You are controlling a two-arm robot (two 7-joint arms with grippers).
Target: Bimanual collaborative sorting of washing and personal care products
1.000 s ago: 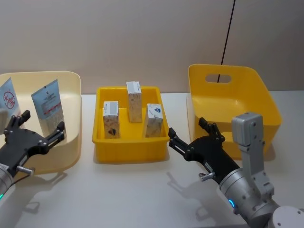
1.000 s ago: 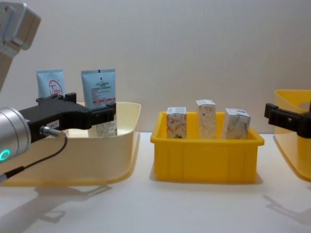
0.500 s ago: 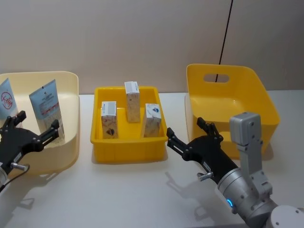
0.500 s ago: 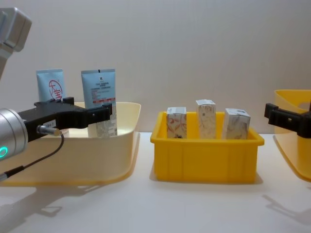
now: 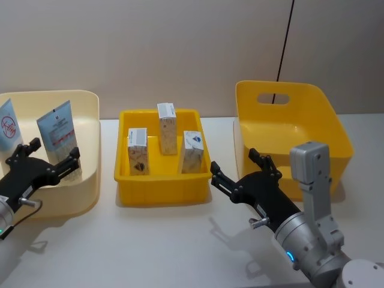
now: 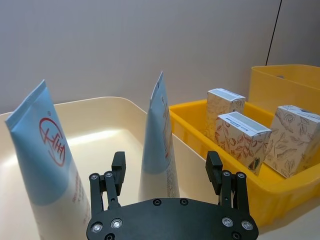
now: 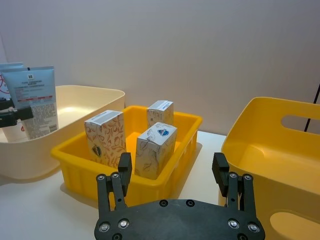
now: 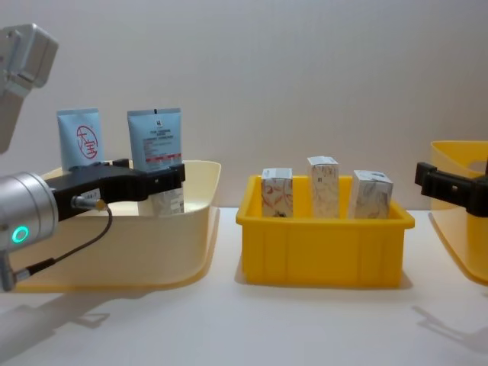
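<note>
Left gripper (image 6: 166, 167) spread wide, empty, aimed at plain tube (image 6: 159, 145) in cream bin (image 5: 90, 102), 9 o'clock of tray (image 5: 162, 195). Right gripper (image 7: 172, 162) spread, empty. Three cartons (image 5: 138, 150) in tray; likely sorting barely begun.

**Where there is room and what is in the way**

The left gripper (image 6: 166, 160) is spread wide. The plain blue tube (image 6: 159, 145) stands right in front of its gap. The red-mark tube (image 6: 47, 165) is close beside, so that side is tight. The cream bin (image 5: 90, 102) walls both in. The cartons (image 5: 193, 150) stand apart in the small yellow bin (image 5: 162, 180), with gaps between them. The right gripper (image 7: 172, 160), also wide, hangs over bare table (image 5: 150, 240). The big yellow bin (image 5: 288, 87) has lots of room inside.
</note>
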